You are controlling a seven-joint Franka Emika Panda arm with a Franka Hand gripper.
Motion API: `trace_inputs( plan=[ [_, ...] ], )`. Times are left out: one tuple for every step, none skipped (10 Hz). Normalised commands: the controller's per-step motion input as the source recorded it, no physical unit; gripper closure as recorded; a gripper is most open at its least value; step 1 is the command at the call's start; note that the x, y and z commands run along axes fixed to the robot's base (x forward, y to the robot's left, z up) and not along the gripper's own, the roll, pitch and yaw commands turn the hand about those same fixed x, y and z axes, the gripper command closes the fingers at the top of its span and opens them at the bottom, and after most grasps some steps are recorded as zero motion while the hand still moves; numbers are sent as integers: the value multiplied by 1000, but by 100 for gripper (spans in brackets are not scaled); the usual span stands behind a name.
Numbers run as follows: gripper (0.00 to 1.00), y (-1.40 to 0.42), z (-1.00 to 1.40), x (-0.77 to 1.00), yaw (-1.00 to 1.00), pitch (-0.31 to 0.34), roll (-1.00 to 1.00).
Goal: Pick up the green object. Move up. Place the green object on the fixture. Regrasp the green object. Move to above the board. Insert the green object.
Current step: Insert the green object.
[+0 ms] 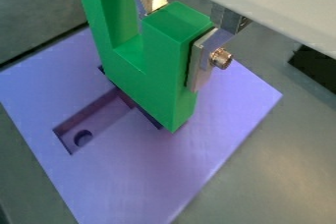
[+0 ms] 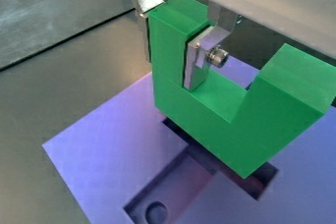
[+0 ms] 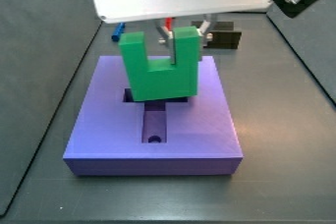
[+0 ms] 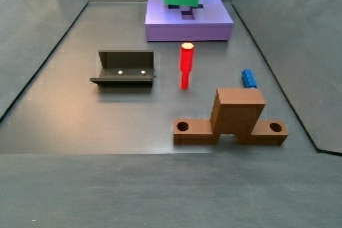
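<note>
The green object [image 1: 138,71] stands upright with its two prongs pointing up and its base down at the cross-shaped recess [image 1: 92,125] of the purple board [image 1: 223,144]. My gripper [image 1: 175,33] is shut on one prong, a silver finger plate [image 2: 201,59] pressed flat against each side. In both wrist views the base covers the middle of the recess; how deep it sits cannot be told. In a side view the green object [image 3: 157,71] hangs under my gripper [image 3: 188,39] over the centre of the board [image 3: 203,125]. The fixture [image 4: 123,69] stands bare, well away from the board [image 4: 189,27].
A thin red post [image 4: 187,64] stands upright mid-floor. A small blue peg [image 4: 249,78] lies beside a taller orange-brown block [image 4: 237,117]. Grey sloped walls enclose the floor.
</note>
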Motion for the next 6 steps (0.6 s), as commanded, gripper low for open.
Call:
trace_inputs(
  plan=[
    [100,0,-43,266,-134,127,149],
    [100,0,-40,0,-74,23,104],
    [100,0,-11,-211,-20,0,34],
    [100,0,-34,-311,-9,-43,4],
    [100,0,-31,-323,-9,-66,0],
    [100,0,-9,-291,-40,-26,14]
  ],
)
